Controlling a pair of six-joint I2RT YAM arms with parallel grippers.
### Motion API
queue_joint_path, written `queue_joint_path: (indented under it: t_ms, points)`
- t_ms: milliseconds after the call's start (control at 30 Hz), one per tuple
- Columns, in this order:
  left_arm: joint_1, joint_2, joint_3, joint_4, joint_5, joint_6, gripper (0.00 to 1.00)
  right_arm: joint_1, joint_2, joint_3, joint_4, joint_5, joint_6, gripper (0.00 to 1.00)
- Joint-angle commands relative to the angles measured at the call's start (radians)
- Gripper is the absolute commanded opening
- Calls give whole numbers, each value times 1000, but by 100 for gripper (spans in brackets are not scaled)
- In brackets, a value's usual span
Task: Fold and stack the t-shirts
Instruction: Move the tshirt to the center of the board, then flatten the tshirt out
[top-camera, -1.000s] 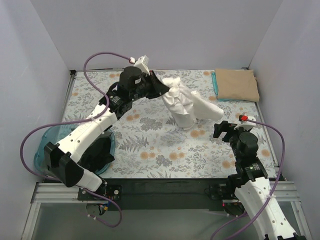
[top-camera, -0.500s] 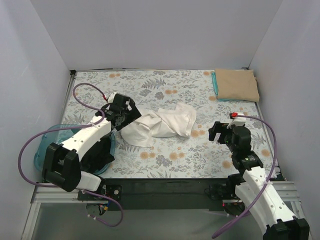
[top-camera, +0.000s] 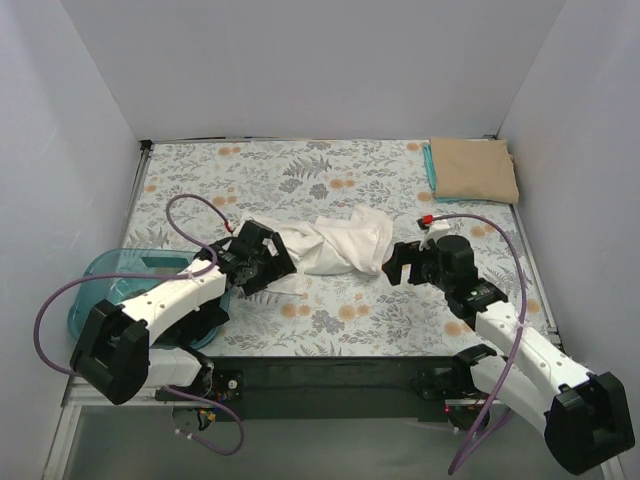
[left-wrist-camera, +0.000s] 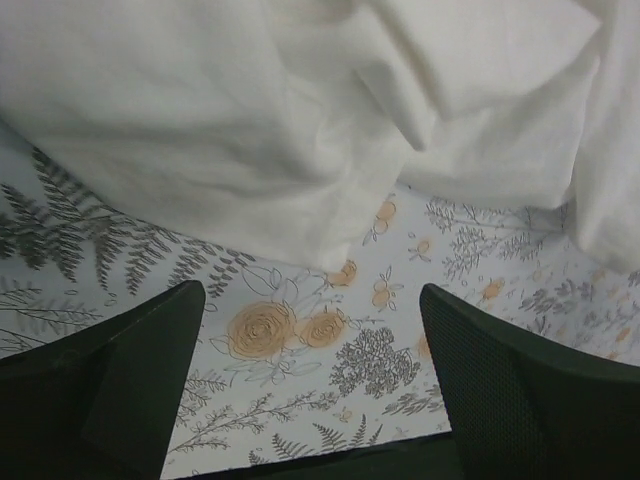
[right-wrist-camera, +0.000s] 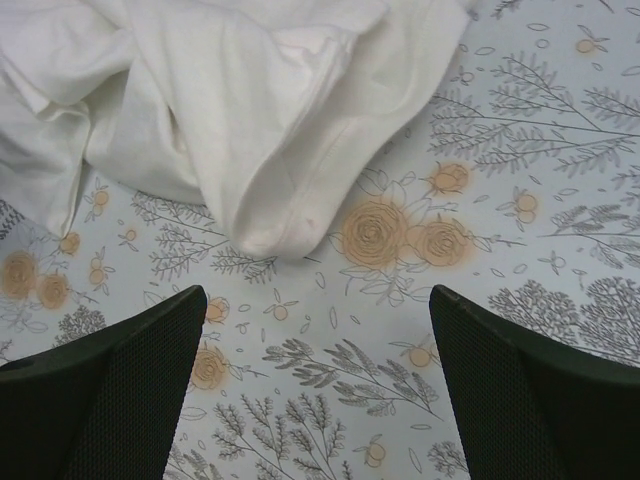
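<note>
A crumpled cream-white t-shirt lies in a heap at the middle of the table. It fills the top of the left wrist view and the upper left of the right wrist view. My left gripper stands open just off the heap's near-left edge, nothing between its fingers. On the other side my right gripper is open too, close to the heap's right end, empty. A folded tan t-shirt rests on a teal one at the back right corner.
A translucent teal basket with dark cloth inside sits at the near left, partly under my left arm. The floral table covering runs to the near edge. White walls close in three sides.
My left gripper came down from the back with the white shirt, let it go, and drew back to the heap's near-left edge. The right arm swung left toward the heap.
</note>
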Motion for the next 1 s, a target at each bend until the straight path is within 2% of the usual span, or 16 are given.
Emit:
queue_joint_path:
  t_ms: [0,200,533,600,667,767,833,867,900,933,967]
  points:
    - [-87,-28,-22,38,37,-33,88,73,74,75,124,-20,38,98]
    - [-155,67,15,52,-4,-47,84,111,232,165,163,49,75,98]
    - [-255,289,131,-23,-116,-66,69,111,422,297,164,117,118,97]
    - [-262,327,166,-85,-157,-105,61,113,457,320,164,131,117,96]
    - [-268,386,191,-139,-193,-125,47,113,493,336,163,144,114,95]
    - [-275,444,222,-172,-231,-155,42,113,539,368,164,149,100,94]
    - [-275,464,231,-185,-239,-166,31,111,563,392,163,145,91,91]
    - [-275,481,234,-195,-249,-174,21,113,589,400,163,144,86,90]
    - [-275,486,239,-208,-281,-185,6,111,602,406,163,144,78,88]
    - [-275,489,243,-232,-299,-206,0,113,614,420,161,146,75,86]
    - [-275,487,246,-238,-328,-212,0,113,635,425,158,143,75,83]
